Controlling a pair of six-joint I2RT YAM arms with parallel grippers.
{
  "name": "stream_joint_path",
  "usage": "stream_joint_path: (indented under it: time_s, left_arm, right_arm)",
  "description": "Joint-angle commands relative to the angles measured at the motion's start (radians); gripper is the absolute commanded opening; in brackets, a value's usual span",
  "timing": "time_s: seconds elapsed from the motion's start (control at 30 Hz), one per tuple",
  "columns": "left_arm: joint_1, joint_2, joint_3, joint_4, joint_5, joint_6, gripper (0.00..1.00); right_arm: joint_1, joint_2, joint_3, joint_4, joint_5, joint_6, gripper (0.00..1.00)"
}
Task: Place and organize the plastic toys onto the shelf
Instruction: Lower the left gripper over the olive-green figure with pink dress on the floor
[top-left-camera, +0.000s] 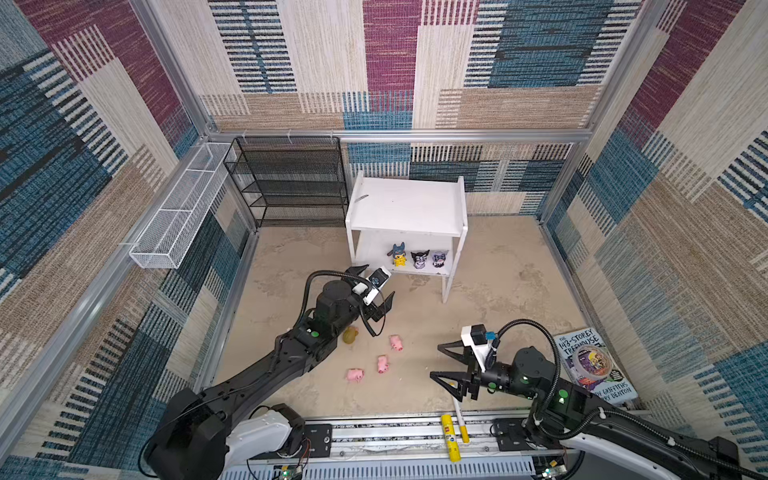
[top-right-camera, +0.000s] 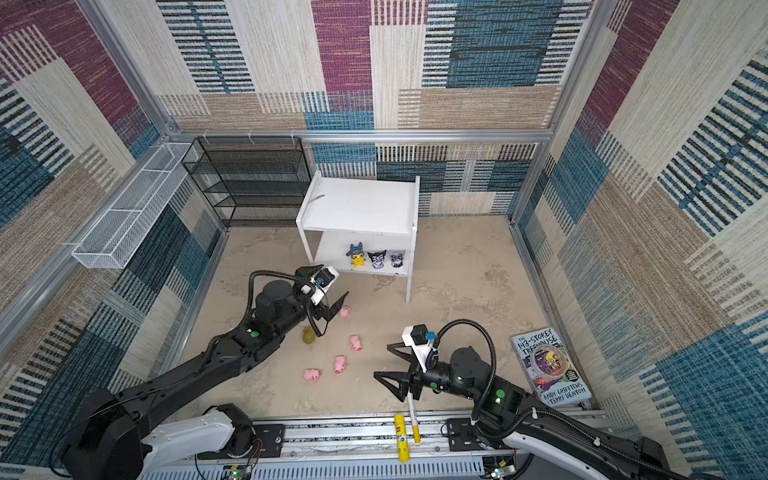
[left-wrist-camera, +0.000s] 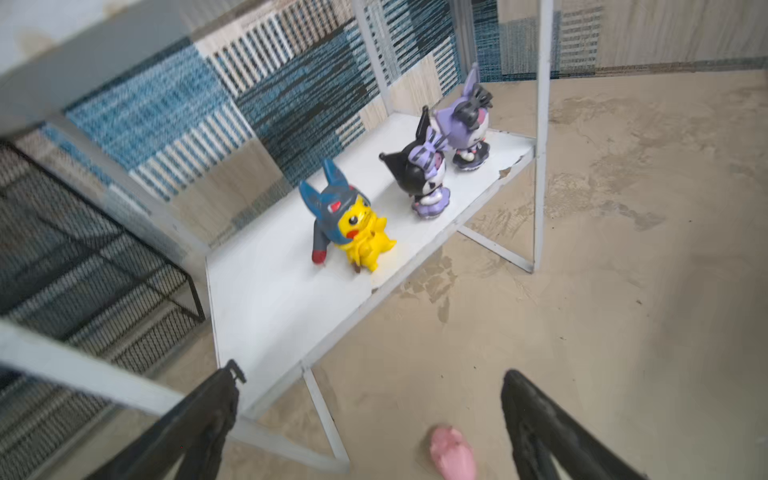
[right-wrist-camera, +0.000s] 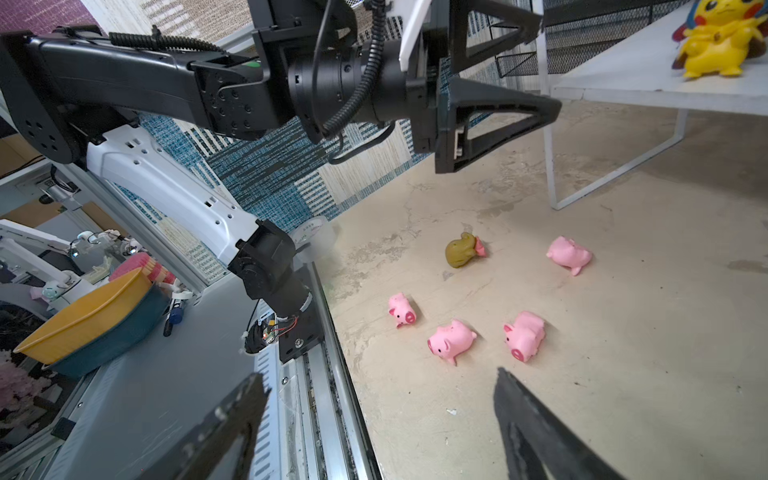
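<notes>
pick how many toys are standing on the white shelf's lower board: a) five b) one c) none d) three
d: the yellow figure with blue hood, the black big-eared figure and the purple big-eared figure stand in a row on the lower board of the shelf.

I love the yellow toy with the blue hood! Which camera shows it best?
The left wrist view: the yellow figure with blue hood stands close and whole on the shelf. Both top views show it tiny; the right wrist view crops it at the edge.
</notes>
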Motion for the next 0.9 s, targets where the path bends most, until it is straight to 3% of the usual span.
stream_joint_path:
  time_s: [0.0, 0.3, 0.37, 0.47, 0.6, 0.87]
  left_arm:
    - [-0.018, -0.065, -0.035, -0.215, -0.144, -0.315, 0.99]
    - [-0.034, -0.256, -0.106, -0.642, -0.376, -0.7, 0.98]
    - [-0.027, -0.249, -0.106, -0.673, -0.344, -0.727, 0.96]
    - [-0.026, -0.16, -0.054, -0.762, -0.336, -0.776, 0.95]
    - [-0.023, 0.01, 0.023, -0.794, -0.235, -0.756, 0.95]
    - [0.024, 0.256, 0.132, -0.84, -0.14, -0.769, 0.9]
  right_arm:
    - [0.0, 0.008, 0.011, 0.038, -0.022, -0.008, 0.87]
    - [0.0, 0.088, 0.041, 0.036, -0.04, -0.028, 0.88]
    - [0.0, 0.11, 0.044, 0.046, -0.043, -0.029, 0.88]
    - [0.0, 0.137, 0.044, 0.061, -0.052, -0.032, 0.88]
    - [0.0, 0.161, 0.049, 0.065, -0.054, -0.04, 0.88]
    - [0.0, 0.151, 0.046, 0.054, -0.042, -0.041, 0.88]
